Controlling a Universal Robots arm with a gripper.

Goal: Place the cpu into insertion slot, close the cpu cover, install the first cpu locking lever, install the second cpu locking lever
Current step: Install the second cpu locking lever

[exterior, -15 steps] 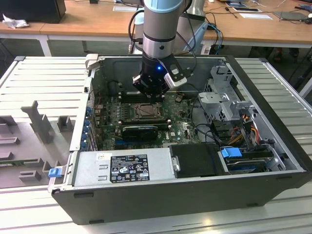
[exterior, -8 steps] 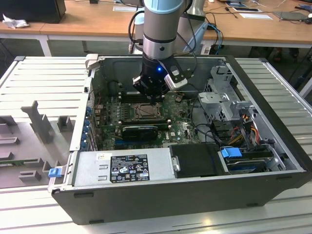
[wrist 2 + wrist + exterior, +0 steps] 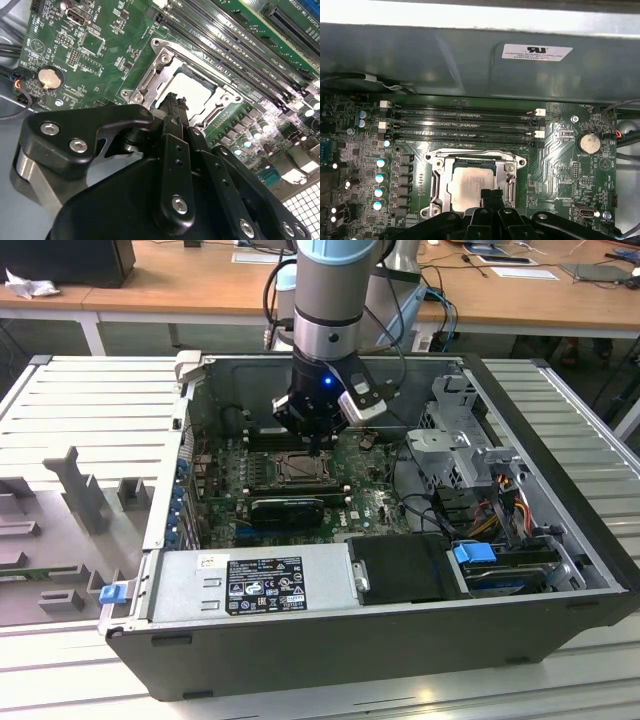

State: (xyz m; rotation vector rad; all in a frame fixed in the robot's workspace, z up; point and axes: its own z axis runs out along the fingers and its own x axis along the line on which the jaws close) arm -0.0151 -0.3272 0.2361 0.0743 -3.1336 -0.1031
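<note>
A ribbed grey metal table (image 3: 90, 410) carries an open computer case (image 3: 380, 640), with grey holders (image 3: 85, 495) beside it.

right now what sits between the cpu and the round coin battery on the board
In the first wrist view, the silvery cpu cover frame edge and bare green board lie between the cpu and the coin battery.

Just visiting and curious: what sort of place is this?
Probably a robotics lab or test workshop: an opened desktop computer case lies on a slatted metal bench, a robot arm reaches into it, and wooden desks stand behind.
</note>
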